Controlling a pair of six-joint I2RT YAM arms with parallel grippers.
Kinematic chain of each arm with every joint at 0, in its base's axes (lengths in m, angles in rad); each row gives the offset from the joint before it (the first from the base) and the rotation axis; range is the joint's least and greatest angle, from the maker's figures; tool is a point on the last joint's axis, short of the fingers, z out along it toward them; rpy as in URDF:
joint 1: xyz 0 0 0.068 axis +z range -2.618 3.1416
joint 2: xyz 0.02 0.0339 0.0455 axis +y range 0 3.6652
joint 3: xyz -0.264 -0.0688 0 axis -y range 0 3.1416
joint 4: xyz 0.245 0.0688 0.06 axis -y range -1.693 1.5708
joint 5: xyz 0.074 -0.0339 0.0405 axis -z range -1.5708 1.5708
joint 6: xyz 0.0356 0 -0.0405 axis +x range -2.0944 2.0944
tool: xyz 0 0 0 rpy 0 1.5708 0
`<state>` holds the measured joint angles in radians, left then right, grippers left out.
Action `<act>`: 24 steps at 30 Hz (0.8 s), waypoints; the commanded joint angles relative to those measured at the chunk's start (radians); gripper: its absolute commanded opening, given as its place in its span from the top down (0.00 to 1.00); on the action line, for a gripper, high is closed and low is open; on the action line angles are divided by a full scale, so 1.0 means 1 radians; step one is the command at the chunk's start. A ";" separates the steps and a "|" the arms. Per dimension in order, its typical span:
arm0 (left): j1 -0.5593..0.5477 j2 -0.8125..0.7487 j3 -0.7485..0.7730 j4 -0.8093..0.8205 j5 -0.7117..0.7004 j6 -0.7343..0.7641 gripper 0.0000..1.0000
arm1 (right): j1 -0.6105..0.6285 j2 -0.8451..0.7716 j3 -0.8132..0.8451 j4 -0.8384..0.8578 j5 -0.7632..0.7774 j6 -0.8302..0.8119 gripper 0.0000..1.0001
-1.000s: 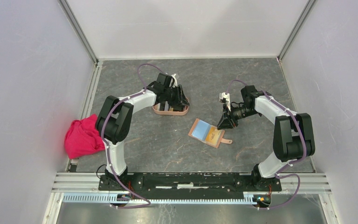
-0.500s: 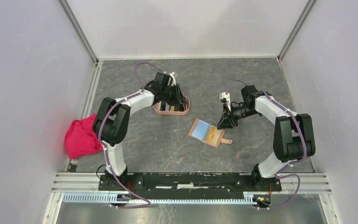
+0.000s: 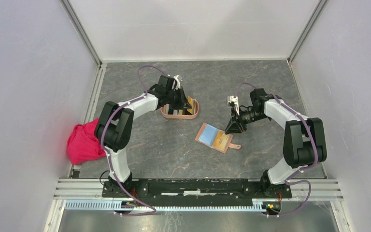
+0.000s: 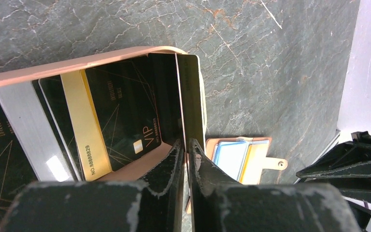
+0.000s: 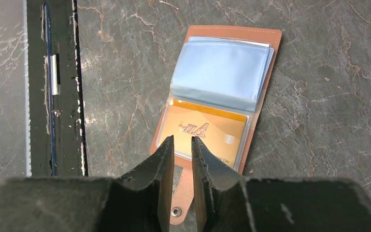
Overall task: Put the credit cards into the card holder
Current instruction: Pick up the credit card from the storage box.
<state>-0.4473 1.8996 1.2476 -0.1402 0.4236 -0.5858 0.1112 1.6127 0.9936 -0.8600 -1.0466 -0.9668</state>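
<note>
Cards: black, gold-striped and silver cards [image 4: 121, 111] lying overlapped in the pink tray [image 4: 77, 60].
Held card: gold card [image 4: 192, 96], standing on edge at the tray's right end, just inside the rim.
Left claw [image 4: 187, 150]: clamped on that card.
Change: moved slightly leftward over the last second, still over the tray; tray nudged slightly right on the desk [image 4: 270, 58].
Meaning: probably just gripped a card to take it out of the tray.
Right claw [image 5: 182, 145]: slightly apart, empty, above the orange card [image 5: 207, 133] in the wallet [image 5: 270, 53]; likely next.
</note>
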 commanded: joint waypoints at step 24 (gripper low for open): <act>0.040 -0.571 -0.468 0.481 0.090 0.012 0.98 | 0.001 -0.129 -0.031 0.027 -0.136 -0.008 0.74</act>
<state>-0.4053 1.4078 0.8936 0.0662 0.4114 -0.4744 0.1112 1.5265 0.9806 -0.8467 -1.0695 -0.9649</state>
